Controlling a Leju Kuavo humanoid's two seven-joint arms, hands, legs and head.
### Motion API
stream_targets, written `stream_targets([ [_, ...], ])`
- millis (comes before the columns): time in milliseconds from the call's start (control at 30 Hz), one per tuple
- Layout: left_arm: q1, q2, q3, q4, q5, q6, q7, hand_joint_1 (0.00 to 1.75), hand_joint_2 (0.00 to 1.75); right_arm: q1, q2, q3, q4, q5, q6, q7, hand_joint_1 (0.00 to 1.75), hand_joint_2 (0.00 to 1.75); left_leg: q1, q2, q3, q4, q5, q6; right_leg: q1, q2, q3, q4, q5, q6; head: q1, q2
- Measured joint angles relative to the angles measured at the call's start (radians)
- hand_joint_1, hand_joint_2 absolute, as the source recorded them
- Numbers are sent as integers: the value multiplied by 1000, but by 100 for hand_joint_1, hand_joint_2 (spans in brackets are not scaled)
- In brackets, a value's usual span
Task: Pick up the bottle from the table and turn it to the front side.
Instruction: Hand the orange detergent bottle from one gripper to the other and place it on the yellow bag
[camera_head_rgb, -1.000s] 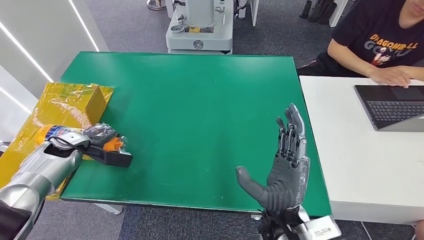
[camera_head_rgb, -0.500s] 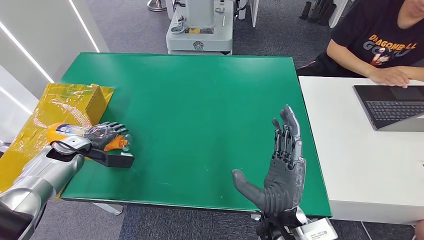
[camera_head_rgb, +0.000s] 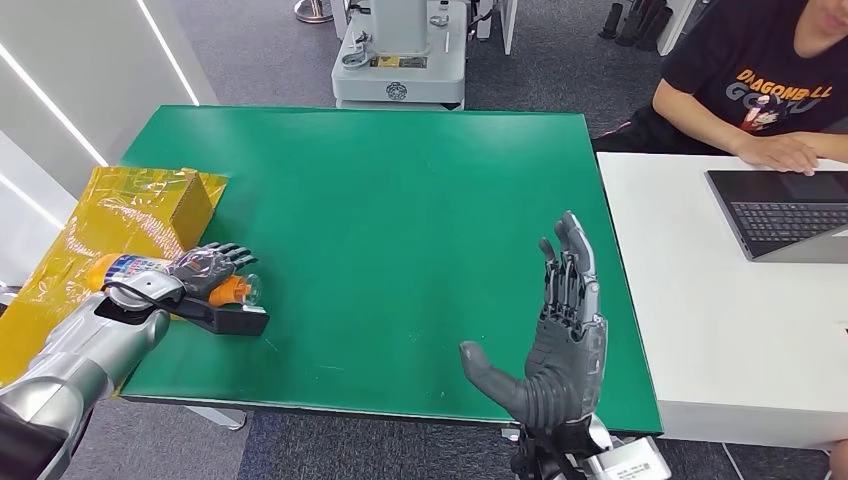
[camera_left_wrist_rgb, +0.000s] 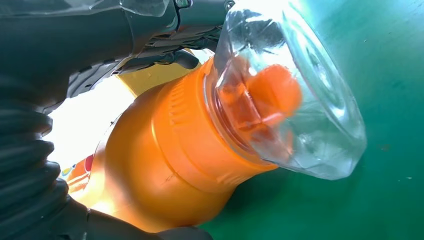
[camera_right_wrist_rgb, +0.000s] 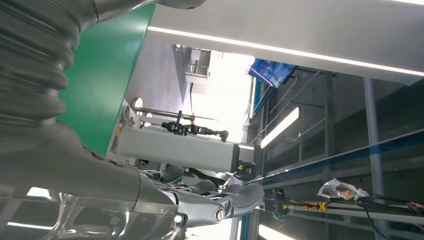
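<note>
1. Bottle (camera_head_rgb: 170, 277): an orange plastic bottle with a printed label lies on its side at the left edge of the green table (camera_head_rgb: 400, 200). Its clear cap (camera_left_wrist_rgb: 295, 90) points toward the table's middle, and its base end rests over a sheet of yellow packaging (camera_head_rgb: 100, 215).
2. Left hand (camera_head_rgb: 205, 268): it reaches in from the lower left and sits over the bottle near its neck. In the head view its dark fingers (camera_head_rgb: 232, 253) are fanned out past the far side of the bottle. In the left wrist view the fingers (camera_left_wrist_rgb: 165, 59) lie along the far side of the orange shoulder, very close to it. They are open and do not grip the bottle.
3. Right hand (camera_head_rgb: 560, 340): it is raised upright above the near right part of the table, palm turned inward. Its fingers (camera_head_rgb: 568, 265) are straight and point away from the robot, the thumb sticks out to the side, and it holds nothing.
4. Surroundings: a white table (camera_head_rgb: 740, 330) stands just right of the green one. A person in a black shirt (camera_head_rgb: 770, 80) sits behind it with a hand beside a laptop (camera_head_rgb: 785, 215).
</note>
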Motion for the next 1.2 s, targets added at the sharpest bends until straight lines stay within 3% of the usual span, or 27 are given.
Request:
stream_targets([
  [300, -1, 4, 0, 0, -15, 0, -5, 0, 175, 0, 3, 0, 3, 0, 1, 0, 0, 175, 0, 0, 0, 0, 0, 0, 0, 0, 0, 0, 0, 0, 0, 0],
  [533, -18, 33, 0, 0, -61, -15, -42, 0, 175, -1, 3, 0, 13, -6, 0, -4, 0, 175, 0, 0, 0, 0, 0, 0, 0, 0, -1, 0, 0, 0, 0, 0],
  [833, -93, 105, 0, -16, -64, -3, -135, 0, 175, -1, 3, 0, 21, -8, -2, -18, 0, 175, 0, 1, -1, 0, 1, -1, 0, 1, -2, 0, 0, -1, 0, 0],
  [1000, -100, 155, 2, -75, 15, 33, -166, 0, 175, 7, 2, -1, 21, -3, -8, -19, 0, 175, 0, 0, -1, 0, 1, -1, 0, 0, -2, 0, -1, -1, 0, 0],
  [1200, -97, 179, 13, -140, 62, 56, -169, 0, 175, 20, 2, -3, 11, 2, -6, -17, 0, 175, 0, 0, -1, 0, 1, -1, 0, 1, -3, 0, -1, -1, 0, 0],
])
